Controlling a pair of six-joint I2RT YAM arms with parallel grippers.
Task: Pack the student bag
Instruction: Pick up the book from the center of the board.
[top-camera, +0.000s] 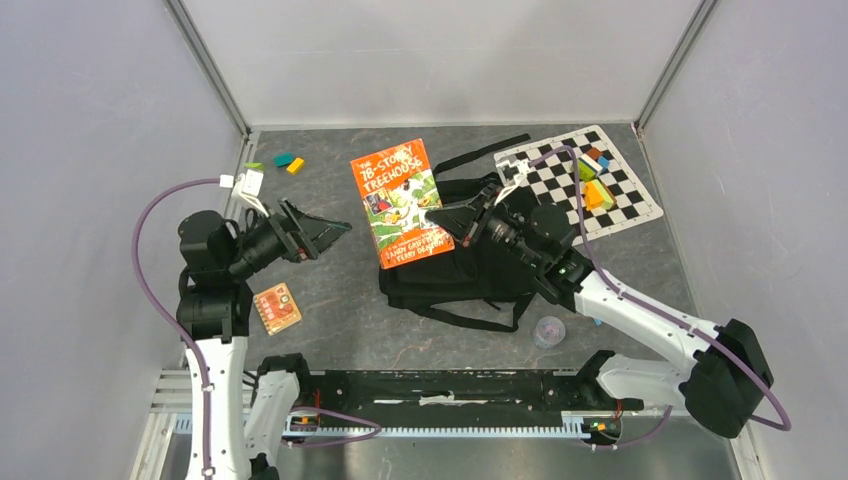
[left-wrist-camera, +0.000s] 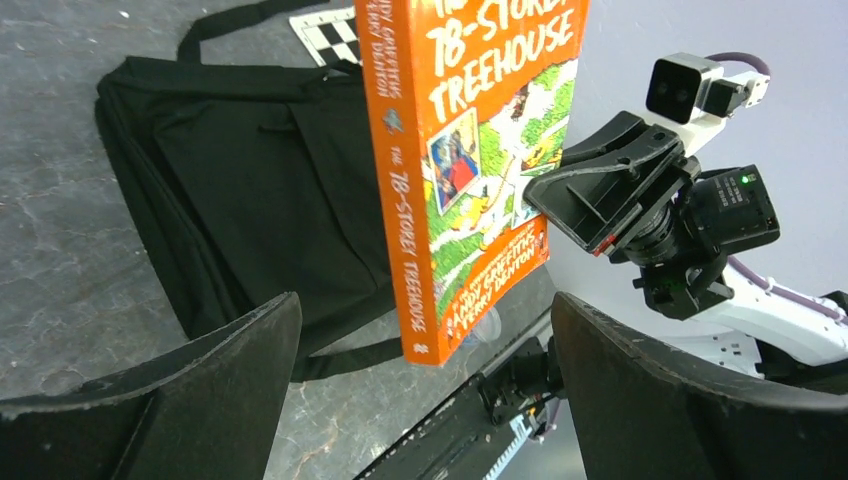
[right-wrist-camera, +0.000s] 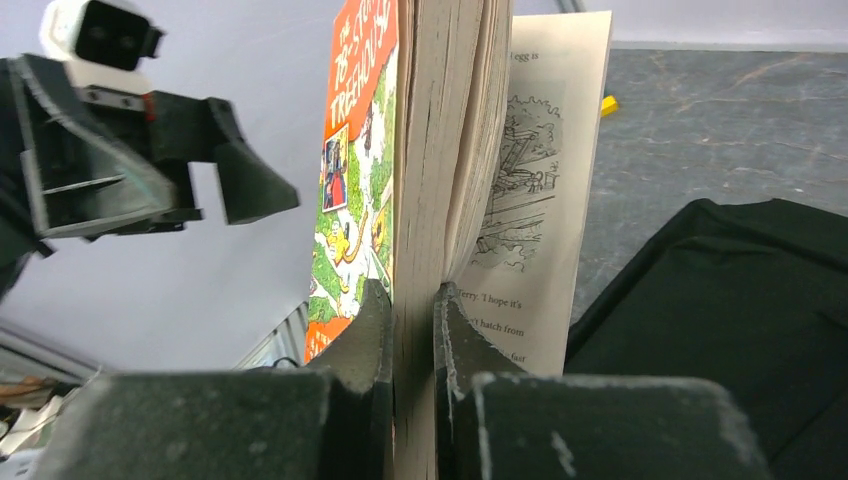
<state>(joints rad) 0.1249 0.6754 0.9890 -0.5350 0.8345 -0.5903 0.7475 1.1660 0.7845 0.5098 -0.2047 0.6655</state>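
Broadly, a dark grey mottled surface carries everything. The student bag, a black fabric backpack, lies flat at its centre with straps trailing toward the far side and the near side. A black-and-white checkered mat lies at the far right, just beyond the bag, with coloured blocks on it. An orange book is held up over the bag's left part, its cover reading "THE 78-STOREY TREEHOUSE"; cover and spine also read "ANDY GRIFFITHS & TERRY DENTON". The right pincer is clamped on the book's page edge; in the right wrist view the last leaves hang loose, showing a line drawing and the printed words "hatch from". The left pincer stands with its jaws wide apart, level with the book's spine and short of it. A small orange notebook lies near the left arm, a small clear cup sits just before the bag, and loose blocks lie at the far left
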